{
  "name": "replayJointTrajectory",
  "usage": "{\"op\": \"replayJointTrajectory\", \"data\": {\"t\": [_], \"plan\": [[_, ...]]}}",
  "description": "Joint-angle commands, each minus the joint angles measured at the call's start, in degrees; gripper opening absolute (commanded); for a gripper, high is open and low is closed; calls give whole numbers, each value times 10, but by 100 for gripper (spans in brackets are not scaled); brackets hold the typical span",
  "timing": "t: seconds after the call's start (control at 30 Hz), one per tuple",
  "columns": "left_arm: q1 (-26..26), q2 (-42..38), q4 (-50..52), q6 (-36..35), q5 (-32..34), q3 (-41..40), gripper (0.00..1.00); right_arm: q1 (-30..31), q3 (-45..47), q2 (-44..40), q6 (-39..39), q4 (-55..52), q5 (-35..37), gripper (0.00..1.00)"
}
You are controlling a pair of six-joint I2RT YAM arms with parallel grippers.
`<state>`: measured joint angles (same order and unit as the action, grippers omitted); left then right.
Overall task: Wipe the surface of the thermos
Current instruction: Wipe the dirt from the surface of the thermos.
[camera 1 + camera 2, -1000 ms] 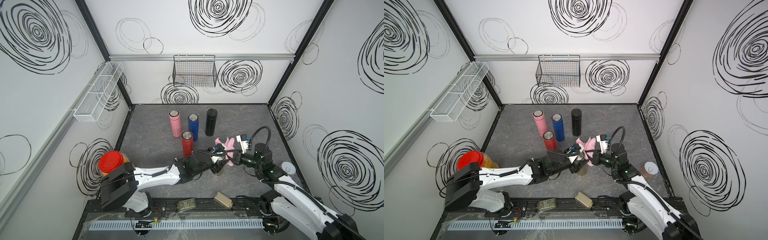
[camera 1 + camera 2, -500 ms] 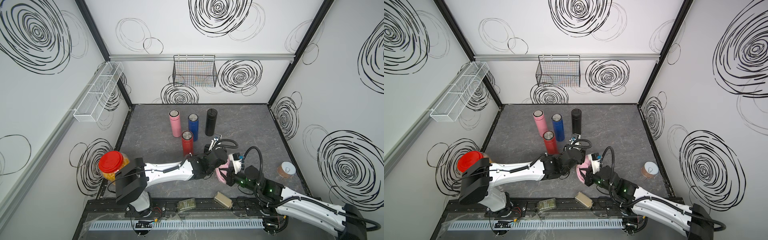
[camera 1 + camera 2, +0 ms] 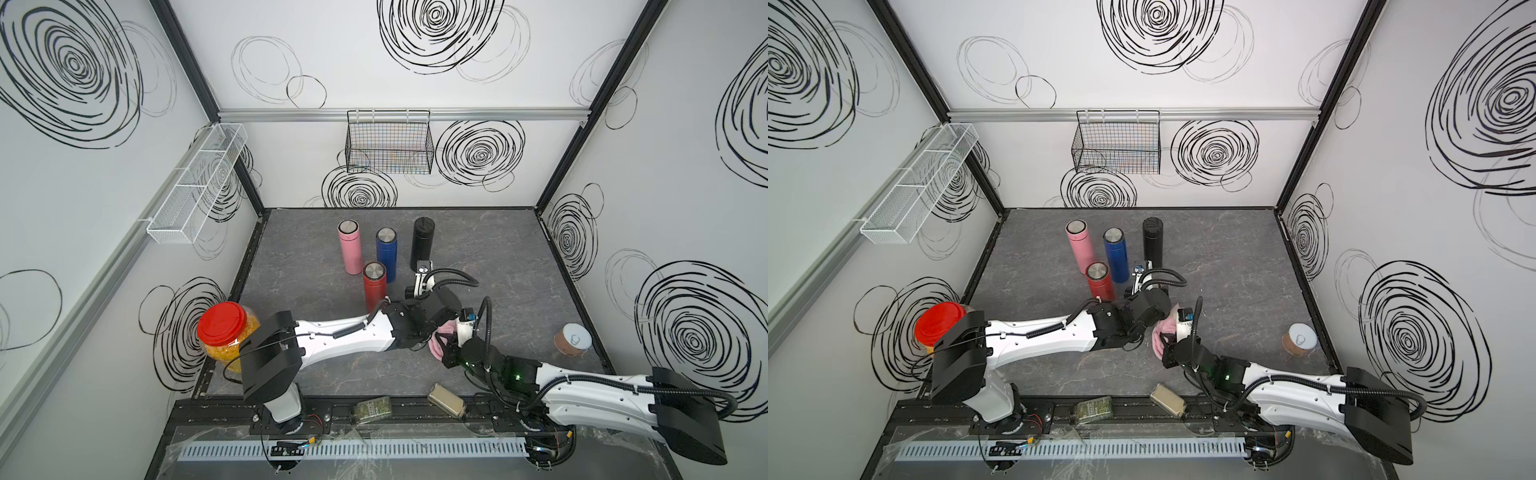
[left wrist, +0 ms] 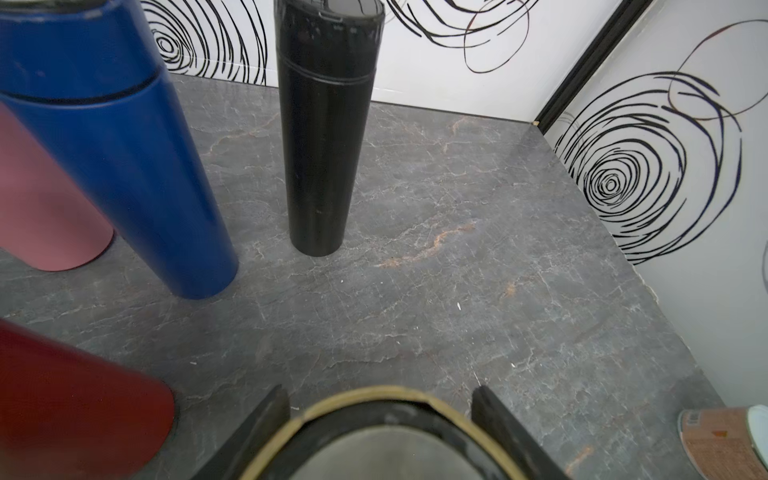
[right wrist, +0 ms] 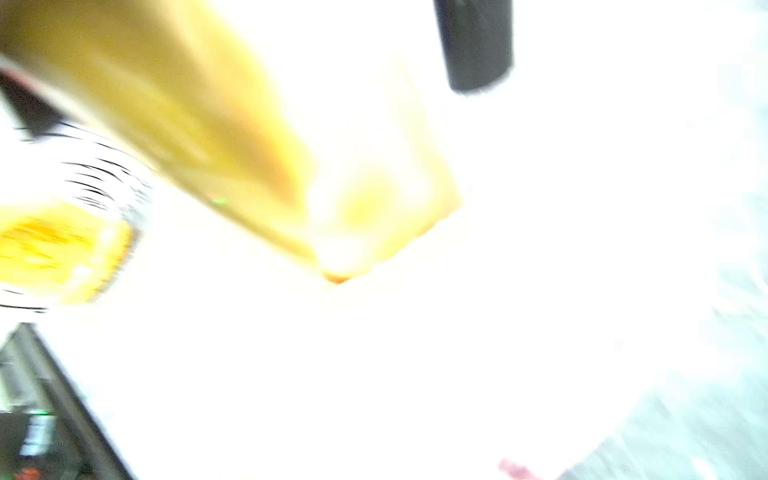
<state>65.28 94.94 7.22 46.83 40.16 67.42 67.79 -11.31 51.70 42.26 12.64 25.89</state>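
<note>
- Red flask (image 3: 374, 284), blue flask (image 3: 386, 253) and black flask (image 3: 422, 243) stood upright just behind the left gripper (image 4: 380, 392) (the red one nearest).
- Open tabletop (image 3: 498, 266) lay toward the right wall.
- Both arms reached low, meeting mid-table.
- The left gripper was clamped around the gold-rimmed thermos (image 4: 382, 453); the right gripper (image 3: 446, 355) was pinched shut on the pink cloth (image 3: 436, 347), just beside the left gripper.

Four upright flasks (image 3: 386, 253) crowd mid-floor just ahead of the left pincer (image 4: 379, 395); bare floor (image 3: 498, 257) to their right lies open.
</note>
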Motion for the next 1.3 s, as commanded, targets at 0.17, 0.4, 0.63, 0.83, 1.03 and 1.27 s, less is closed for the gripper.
{"op": "replayJointTrajectory", "data": {"t": [0.17, 0.4, 0.63, 0.83, 1.03, 1.27], "plan": [[-1, -21, -7, 92, -13, 6, 0, 4, 12, -40, -100, 249, -52, 0], [-9, -34, -5, 118, -17, 7, 0, -12, 18, 31, -15, 235, 45, 0], [-5, -49, -7, 99, -5, -7, 0, -13, 68, -80, 86, 91, 87, 0], [-2, -48, -24, 55, -28, -8, 0, -33, 42, -202, -16, 97, 15, 0], [1, -56, -67, -11, -45, -26, 0, -143, 61, -166, 22, 98, -146, 0], [1, -86, -117, -102, -62, -68, 0, -210, 81, -145, 99, 20, -205, 0]]}}
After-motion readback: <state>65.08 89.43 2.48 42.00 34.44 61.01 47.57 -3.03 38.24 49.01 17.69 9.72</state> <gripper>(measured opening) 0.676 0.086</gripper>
